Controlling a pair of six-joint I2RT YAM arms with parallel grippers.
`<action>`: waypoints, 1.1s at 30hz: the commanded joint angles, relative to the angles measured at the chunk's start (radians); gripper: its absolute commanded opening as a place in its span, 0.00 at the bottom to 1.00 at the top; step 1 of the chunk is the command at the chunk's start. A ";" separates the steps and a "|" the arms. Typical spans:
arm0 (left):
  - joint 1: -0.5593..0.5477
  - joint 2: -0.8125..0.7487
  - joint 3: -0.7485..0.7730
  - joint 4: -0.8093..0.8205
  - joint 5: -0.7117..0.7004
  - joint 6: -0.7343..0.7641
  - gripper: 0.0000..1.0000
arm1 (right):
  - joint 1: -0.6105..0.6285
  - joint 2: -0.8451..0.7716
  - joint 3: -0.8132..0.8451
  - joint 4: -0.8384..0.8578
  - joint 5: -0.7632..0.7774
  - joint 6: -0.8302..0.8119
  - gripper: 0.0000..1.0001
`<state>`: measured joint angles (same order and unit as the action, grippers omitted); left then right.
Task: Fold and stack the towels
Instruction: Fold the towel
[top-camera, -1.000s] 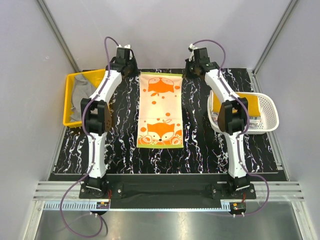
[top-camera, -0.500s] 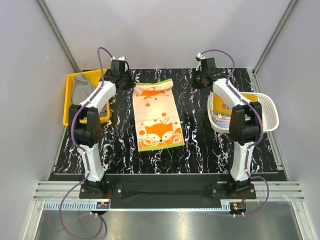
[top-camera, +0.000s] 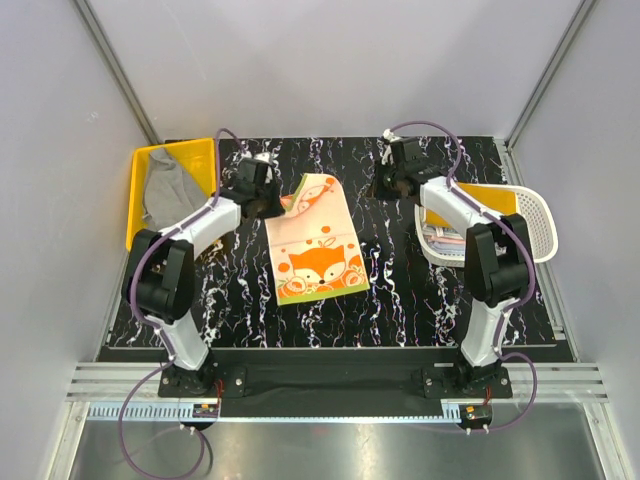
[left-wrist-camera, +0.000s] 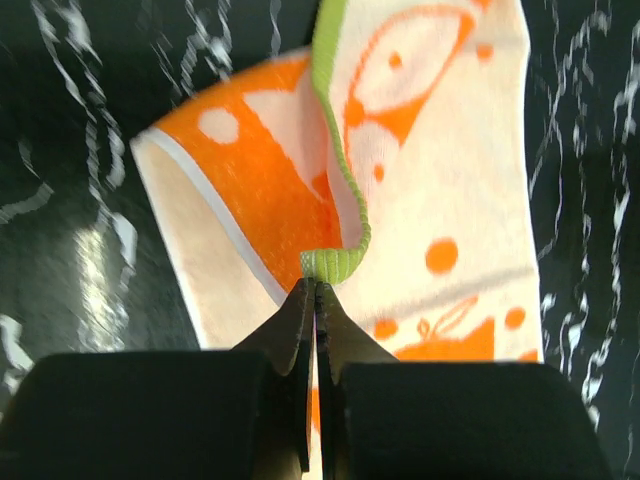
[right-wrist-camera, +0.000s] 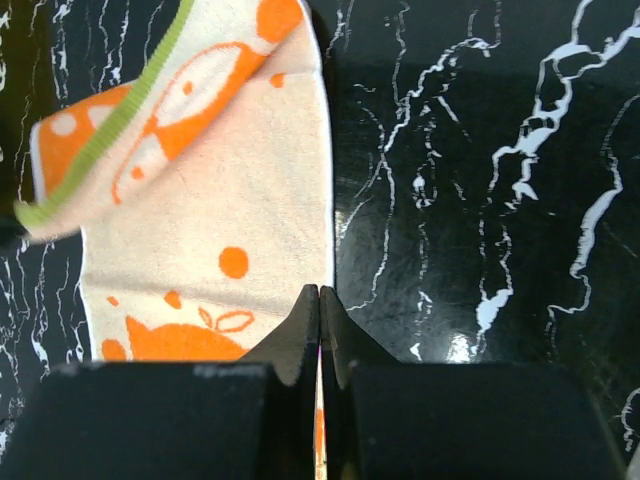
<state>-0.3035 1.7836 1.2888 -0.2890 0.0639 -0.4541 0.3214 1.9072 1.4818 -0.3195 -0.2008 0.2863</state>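
The fox towel (top-camera: 312, 250) lies lengthwise in the middle of the black marbled table (top-camera: 400, 290), its near end flat. Its far left corner is lifted and turned over toward the middle, showing the orange back.

The left claw (left-wrist-camera: 315, 290) is pressed together on that corner, pinching the bunched green hem between its tips.

The right claw (right-wrist-camera: 320, 295) is also pressed together, with nothing seen between its tips. In its own camera the tips sit over the towel's right edge, but I cannot tell whether they touch the cloth. From above, this claw (top-camera: 383, 188) hangs just beside the towel's far right corner.

A grey towel (top-camera: 165, 190) lies crumpled in the yellow bin (top-camera: 135, 205) on the left. The white basket (top-camera: 545, 215) stands on the right.
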 joint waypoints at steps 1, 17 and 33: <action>-0.060 -0.113 -0.100 0.085 -0.016 0.026 0.00 | 0.021 -0.014 0.028 0.033 0.004 0.017 0.00; -0.118 -0.147 -0.382 0.131 -0.096 -0.092 0.00 | 0.130 0.519 0.787 -0.154 0.046 -0.081 0.42; -0.120 -0.119 -0.373 0.146 -0.033 -0.089 0.00 | 0.168 0.783 1.017 -0.159 -0.124 -0.079 0.54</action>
<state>-0.4229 1.6581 0.9070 -0.1860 0.0170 -0.5476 0.4835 2.6766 2.4592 -0.5171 -0.2619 0.2058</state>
